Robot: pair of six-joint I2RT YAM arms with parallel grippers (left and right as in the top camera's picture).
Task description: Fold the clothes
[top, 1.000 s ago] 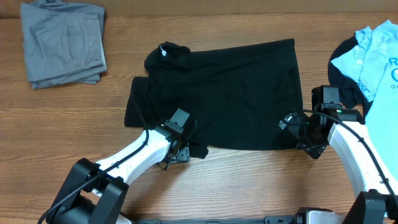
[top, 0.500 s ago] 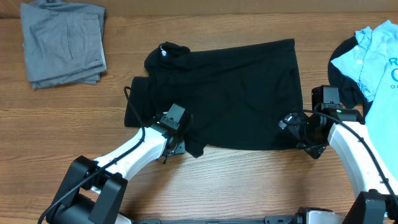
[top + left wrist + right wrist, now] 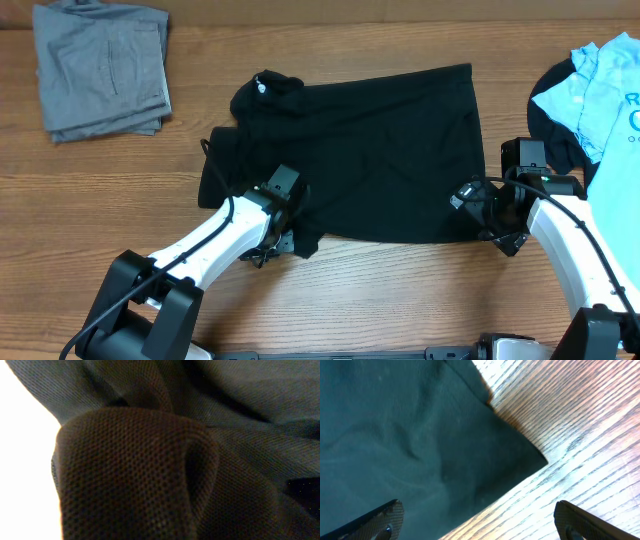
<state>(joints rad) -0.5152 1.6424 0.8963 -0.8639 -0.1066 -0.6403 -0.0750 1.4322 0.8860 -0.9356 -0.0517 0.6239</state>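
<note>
A: Locating the black short-sleeved soft-fabric garment (image 3: pixel 370 150)?
B: Spread at the middle of the wooden counter (image 3: pixel 400 290). The left gripper (image 3: pixel 285 240) clamps its bunched near edge; the right gripper (image 3: pixel 477 515), fingers apart, hangs over its near right corner.

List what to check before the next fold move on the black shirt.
1. Left gripper's hold on the black shirt: cannot tell. Bunched fabric fills the left wrist view and the jaws are hidden.
2. Right gripper ready: ok. Jaws are open above the shirt's edge, with nothing gripped.
3. Shirt lying flat: not ok. It is rumpled near the left gripper.
4. Grey folded garment clear of the shirt: ok.
5. Light-blue tee clear of the shirt: ok. There is bare table between them.
</note>
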